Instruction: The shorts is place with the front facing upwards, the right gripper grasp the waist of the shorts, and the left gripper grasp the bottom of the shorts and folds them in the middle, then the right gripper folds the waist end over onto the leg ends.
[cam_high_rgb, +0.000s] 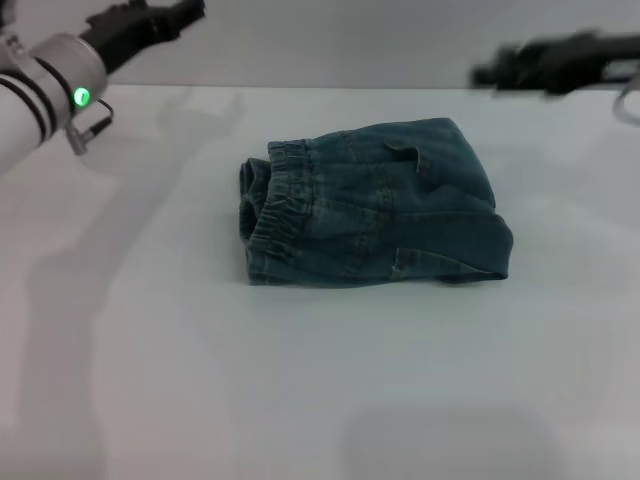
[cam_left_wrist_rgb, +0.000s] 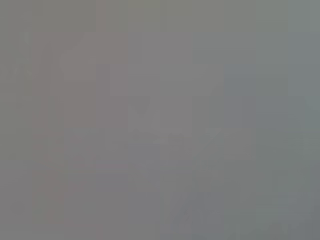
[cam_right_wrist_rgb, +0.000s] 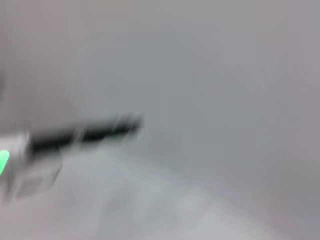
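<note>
The denim shorts lie folded into a compact bundle at the middle of the white table. Their waist end, with the ruffled elastic band, lies on top at the bundle's left side. The leg ends are hidden under the folded cloth. My left gripper hangs high at the far left, away from the shorts, on its white arm with the green light. My right gripper hangs high at the far right, blurred, holding nothing. In the right wrist view the left gripper shows far off.
The table's far edge meets a grey wall behind the shorts. The left wrist view shows only a plain grey surface.
</note>
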